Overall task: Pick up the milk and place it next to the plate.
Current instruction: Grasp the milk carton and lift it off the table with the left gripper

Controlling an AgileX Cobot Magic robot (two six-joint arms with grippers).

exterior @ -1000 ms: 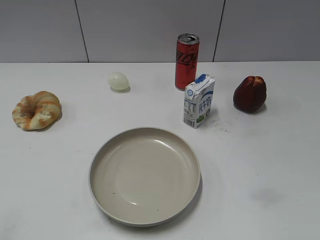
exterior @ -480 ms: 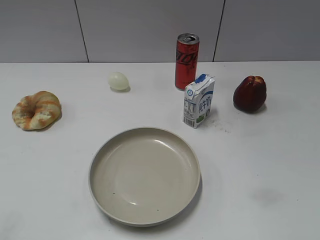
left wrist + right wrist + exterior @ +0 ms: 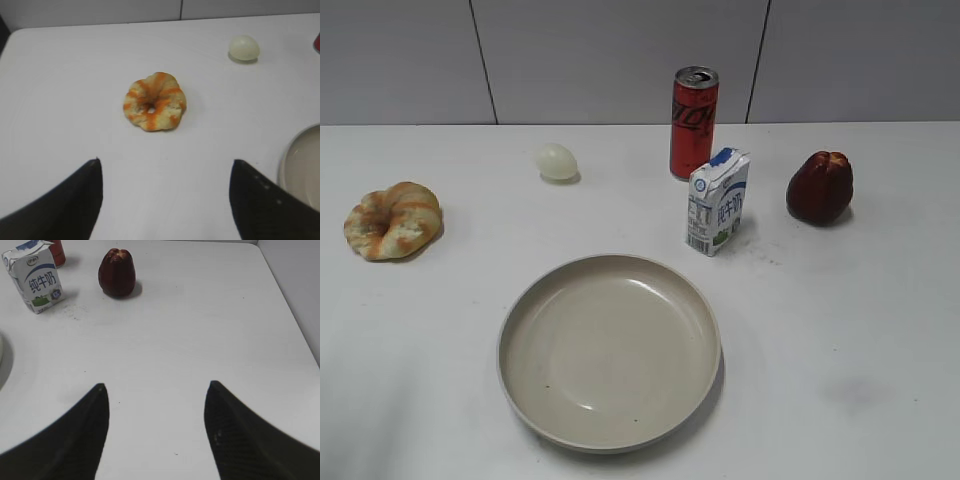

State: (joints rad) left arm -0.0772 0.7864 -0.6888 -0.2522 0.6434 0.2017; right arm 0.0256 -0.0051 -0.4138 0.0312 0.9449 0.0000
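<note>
The milk, a small white carton with a blue top, stands upright on the white table behind and right of the plate, a large beige dish. The milk also shows at the top left of the right wrist view. The plate's rim shows at the right edge of the left wrist view. My left gripper is open and empty over bare table, in front of a bread ring. My right gripper is open and empty, well in front of and right of the milk. Neither gripper shows in the exterior view.
A red can stands just behind the milk. A dark red fruit sits to its right. A pale egg and an orange-striped bread ring lie at the left. The table's right edge meets a wall.
</note>
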